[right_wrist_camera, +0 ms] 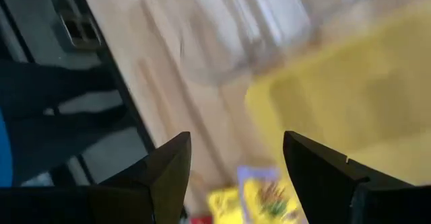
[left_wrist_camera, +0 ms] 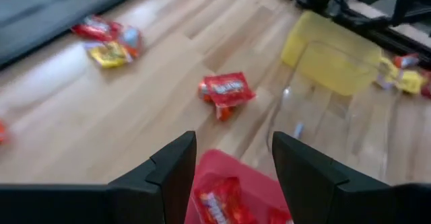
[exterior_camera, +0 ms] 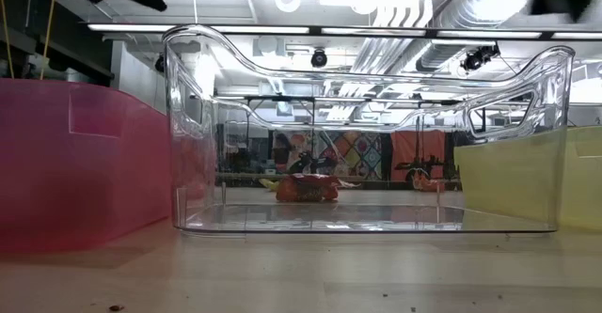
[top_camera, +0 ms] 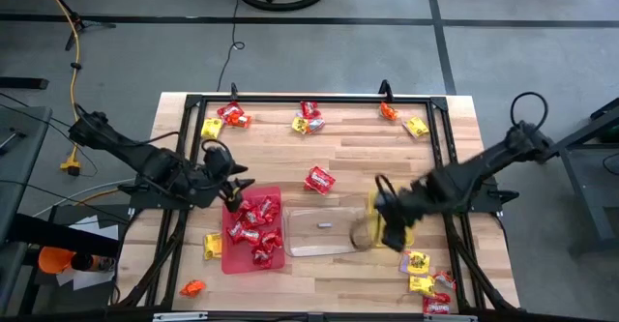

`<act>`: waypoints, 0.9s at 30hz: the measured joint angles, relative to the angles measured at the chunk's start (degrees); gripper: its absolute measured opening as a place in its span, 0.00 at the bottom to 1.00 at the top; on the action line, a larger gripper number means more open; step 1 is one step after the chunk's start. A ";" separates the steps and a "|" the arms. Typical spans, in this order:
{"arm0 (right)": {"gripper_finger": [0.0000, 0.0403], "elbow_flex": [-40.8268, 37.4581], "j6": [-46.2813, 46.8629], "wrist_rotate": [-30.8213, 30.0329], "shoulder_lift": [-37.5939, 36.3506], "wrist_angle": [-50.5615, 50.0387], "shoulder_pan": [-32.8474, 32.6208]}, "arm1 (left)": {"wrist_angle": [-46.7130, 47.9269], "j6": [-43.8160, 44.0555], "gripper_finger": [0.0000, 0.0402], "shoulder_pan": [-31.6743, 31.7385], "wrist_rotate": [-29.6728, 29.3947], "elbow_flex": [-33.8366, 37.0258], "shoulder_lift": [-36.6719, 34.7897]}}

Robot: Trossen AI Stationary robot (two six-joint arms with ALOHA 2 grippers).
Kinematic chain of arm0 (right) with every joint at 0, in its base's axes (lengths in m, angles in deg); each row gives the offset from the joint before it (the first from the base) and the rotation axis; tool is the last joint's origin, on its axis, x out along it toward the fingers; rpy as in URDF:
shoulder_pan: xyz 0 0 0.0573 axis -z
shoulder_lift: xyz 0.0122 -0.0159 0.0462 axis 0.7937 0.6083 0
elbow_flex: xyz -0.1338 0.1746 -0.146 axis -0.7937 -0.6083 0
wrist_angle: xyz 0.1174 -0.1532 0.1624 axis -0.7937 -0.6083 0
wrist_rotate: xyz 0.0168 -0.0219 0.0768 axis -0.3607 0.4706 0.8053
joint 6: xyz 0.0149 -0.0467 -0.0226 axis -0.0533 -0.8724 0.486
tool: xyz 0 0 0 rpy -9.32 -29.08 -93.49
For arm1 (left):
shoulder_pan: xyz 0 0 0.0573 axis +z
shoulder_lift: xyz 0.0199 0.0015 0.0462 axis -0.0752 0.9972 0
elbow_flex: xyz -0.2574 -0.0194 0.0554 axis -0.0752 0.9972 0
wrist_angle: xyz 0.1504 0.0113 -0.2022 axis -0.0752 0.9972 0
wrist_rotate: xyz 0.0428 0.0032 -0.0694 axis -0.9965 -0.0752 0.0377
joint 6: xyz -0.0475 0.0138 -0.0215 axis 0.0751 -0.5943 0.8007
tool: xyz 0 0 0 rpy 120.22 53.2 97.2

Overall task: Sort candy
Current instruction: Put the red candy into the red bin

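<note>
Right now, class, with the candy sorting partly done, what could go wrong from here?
1. The left hand hangs open over the red tray; a low pass might clip its rim.
2. The right hand sits over the yellow tray, beside the clear tray; it could nudge either.
</note>
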 joint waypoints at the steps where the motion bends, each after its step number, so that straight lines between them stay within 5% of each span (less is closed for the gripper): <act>1: 0.57 -1.31 3.41 0.32 0.10 0.60 -2.38 | -0.85 0.01 0.46 0.00 1.09 1.06 0.00; 8: 0.57 -8.96 23.16 11.78 0.08 4.51 -16.75 | -5.12 0.94 0.46 -0.02 4.91 3.95 -0.07; 15: 0.57 -15.08 38.57 14.65 1.49 11.99 -27.54 | -5.57 -0.11 0.46 -0.01 3.86 3.90 -0.11; 27: 0.57 -19.82 43.52 18.27 9.05 35.35 -30.19 | -7.05 1.48 0.46 0.00 4.47 3.90 -0.11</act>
